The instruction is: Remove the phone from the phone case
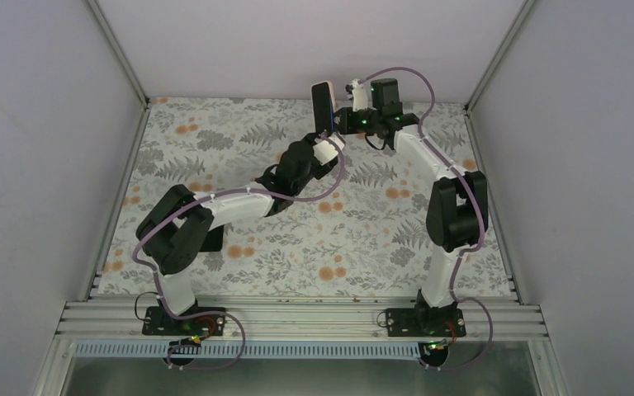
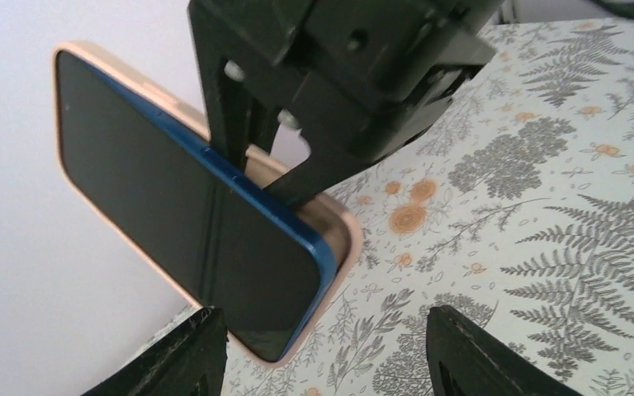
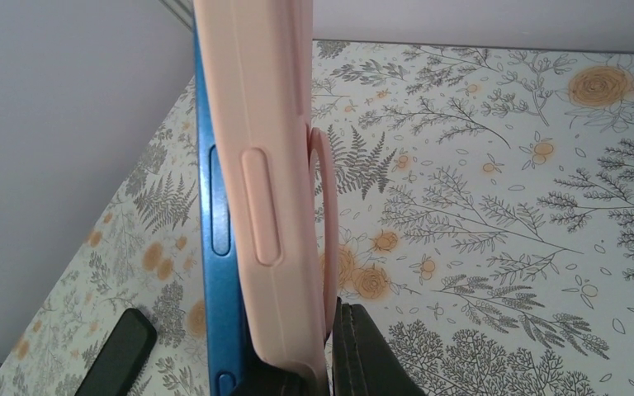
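The phone [image 1: 323, 106] has a black screen and a blue frame and sits in a pink case [image 3: 268, 190], held upright in the air at the far middle of the table. My right gripper [image 1: 340, 122] is shut on the case. One of its fingers [image 3: 371, 355] presses on the case's back, and the other reaches between the case and the phone's lifted blue edge [image 3: 215, 247]. In the left wrist view one long side of the phone [image 2: 182, 214] stands out of the case [image 2: 343, 239]. My left gripper [image 2: 326, 355] is open just below the phone's lower corner, not touching it.
The table [image 1: 239, 247] has a floral cloth, with white walls on three sides and a metal rail at the near edge. A black object lying on the table shows at the lower left of the right wrist view.
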Robot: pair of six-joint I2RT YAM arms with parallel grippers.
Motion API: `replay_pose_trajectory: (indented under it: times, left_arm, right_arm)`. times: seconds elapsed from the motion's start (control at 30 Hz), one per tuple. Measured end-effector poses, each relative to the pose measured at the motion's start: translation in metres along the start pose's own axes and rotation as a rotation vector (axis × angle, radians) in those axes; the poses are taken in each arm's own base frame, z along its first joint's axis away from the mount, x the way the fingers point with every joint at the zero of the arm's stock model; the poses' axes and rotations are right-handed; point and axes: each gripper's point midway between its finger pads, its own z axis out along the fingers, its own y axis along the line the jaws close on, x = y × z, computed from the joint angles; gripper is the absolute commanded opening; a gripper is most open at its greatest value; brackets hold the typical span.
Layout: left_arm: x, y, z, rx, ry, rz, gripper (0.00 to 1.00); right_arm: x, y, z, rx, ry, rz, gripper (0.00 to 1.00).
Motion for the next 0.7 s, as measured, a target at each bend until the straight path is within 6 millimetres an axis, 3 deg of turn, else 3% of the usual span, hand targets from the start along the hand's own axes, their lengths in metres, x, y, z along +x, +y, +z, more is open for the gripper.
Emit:
replay_pose_trajectory:
  times: [0.17,0.43,0.7]
  left_arm:
    - [0.003,0.011,0.004,-0.054,0.005,-0.011,0.6]
    - [-0.008,0.037,0.009,-0.13,-0.018,-0.045,0.59]
    - [-0.015,0.034,0.014,-0.111,-0.032,-0.07,0.58]
  right_arm:
    - [0.003,0.0,0.001,-0.01,0.003,0.006,0.04]
    - [0.013,0.001,0.004,-0.036,0.02,0.02,0.04]
    - [0.018,0.001,0.006,-0.049,0.028,0.042,0.04]
